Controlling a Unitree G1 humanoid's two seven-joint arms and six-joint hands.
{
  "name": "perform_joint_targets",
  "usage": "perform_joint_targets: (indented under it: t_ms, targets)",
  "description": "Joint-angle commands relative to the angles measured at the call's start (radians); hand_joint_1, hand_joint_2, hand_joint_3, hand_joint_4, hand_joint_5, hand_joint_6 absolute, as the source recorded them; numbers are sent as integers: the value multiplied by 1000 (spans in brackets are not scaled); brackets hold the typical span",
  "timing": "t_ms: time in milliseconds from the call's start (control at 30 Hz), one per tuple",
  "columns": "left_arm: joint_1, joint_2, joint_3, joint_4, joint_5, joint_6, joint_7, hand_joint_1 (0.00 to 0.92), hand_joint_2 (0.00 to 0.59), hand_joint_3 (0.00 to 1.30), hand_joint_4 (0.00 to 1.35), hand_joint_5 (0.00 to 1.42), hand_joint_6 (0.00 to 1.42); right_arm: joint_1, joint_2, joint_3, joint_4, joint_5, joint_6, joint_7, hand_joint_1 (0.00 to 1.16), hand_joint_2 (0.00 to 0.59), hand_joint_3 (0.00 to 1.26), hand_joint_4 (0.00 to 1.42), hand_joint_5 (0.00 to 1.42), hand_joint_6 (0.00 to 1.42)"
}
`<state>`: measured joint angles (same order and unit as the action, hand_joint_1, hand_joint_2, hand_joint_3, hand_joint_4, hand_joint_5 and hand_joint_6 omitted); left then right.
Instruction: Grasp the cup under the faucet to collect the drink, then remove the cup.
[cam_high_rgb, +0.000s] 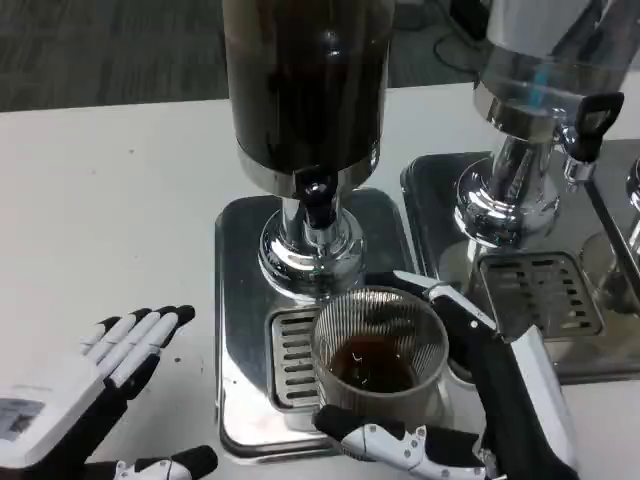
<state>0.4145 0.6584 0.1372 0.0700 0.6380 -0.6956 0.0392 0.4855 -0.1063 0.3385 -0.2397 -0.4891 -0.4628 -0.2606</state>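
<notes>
While the right hand (470, 420) wraps the ribbed clear glass cup (378, 352) holding brown drink, the cup sits over the steel drip grate (292, 350), ahead of the palm and below the dark dispenser's black faucet (318, 203); the left hand (90, 390) waits with fingers spread, holding nothing.
</notes>
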Motion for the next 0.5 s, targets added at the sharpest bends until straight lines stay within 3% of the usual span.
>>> perform_joint_targets:
  t_ms: [33,333,500]
  targets:
    - [46,-3,5,-44,21,22,28,0,91,0,0,0,0,4,-9,3,-46,8,-62,3,945,172,419,653,913,1356]
    - [152,-34,25,-169,94,82,79,0,90,0,0,0,0,34,-64,-7,-88,50,-79,75,934,164,432,653,913,1356]
    - [175,-50,9,-196,111,109,89,0,91,0,0,0,0,41,-52,-9,-77,53,-94,67,931,167,433,653,913,1356]
